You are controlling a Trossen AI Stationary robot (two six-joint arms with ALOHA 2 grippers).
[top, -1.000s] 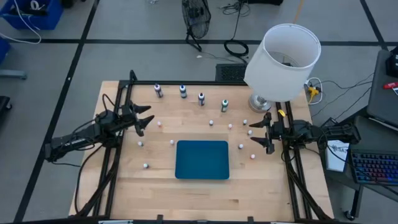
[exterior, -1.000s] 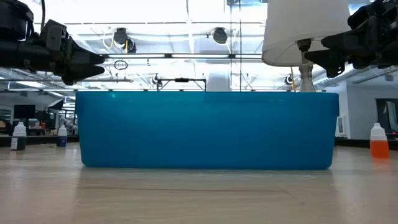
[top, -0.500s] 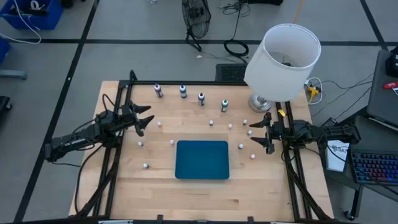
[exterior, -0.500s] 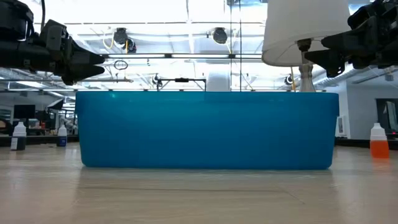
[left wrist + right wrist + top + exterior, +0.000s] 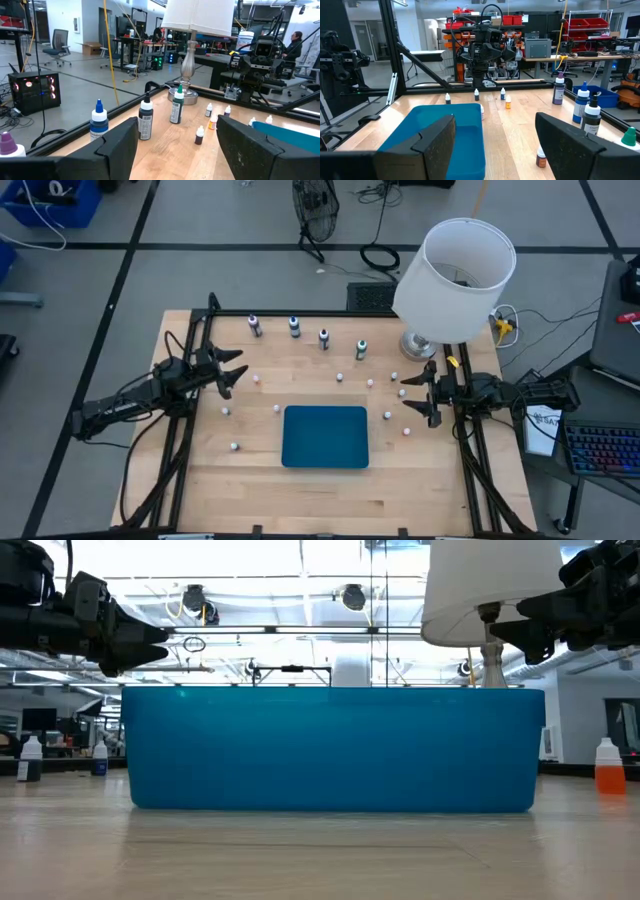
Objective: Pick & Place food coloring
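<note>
Inventory from my remote station, item by item.

Table [image 5: 300,480]: pale wood planks, matte, framed by black rails.

Blue tray [image 5: 325,436]: rectangular with rounded corners, smooth teal surface, lying at the table's middle toward the near edge (in the low view it fills the frame like a wall).

Food coloring [image 5: 294,328]: four upright bottles with dark bodies and narrow caps, standing in a row along the far edge, well apart from the tray; in the left wrist view I see caps in purple, blue, black and green. Any label print is too small for me to read.

Small dropper bottles [image 5: 387,416]: tiny, whitish-capped, scattered over the wood around the tray.

Lamp [image 5: 455,278]: white drum shade, turned metal stem, round base at the far right corner.

Left gripper [image 5: 233,372]: arm reaching in from the left side, hovering above the wood, fingers spread, holding nothing.

Right gripper [image 5: 419,392]: arm reaching in from the right, level, fingers spread, likewise empty.
</note>
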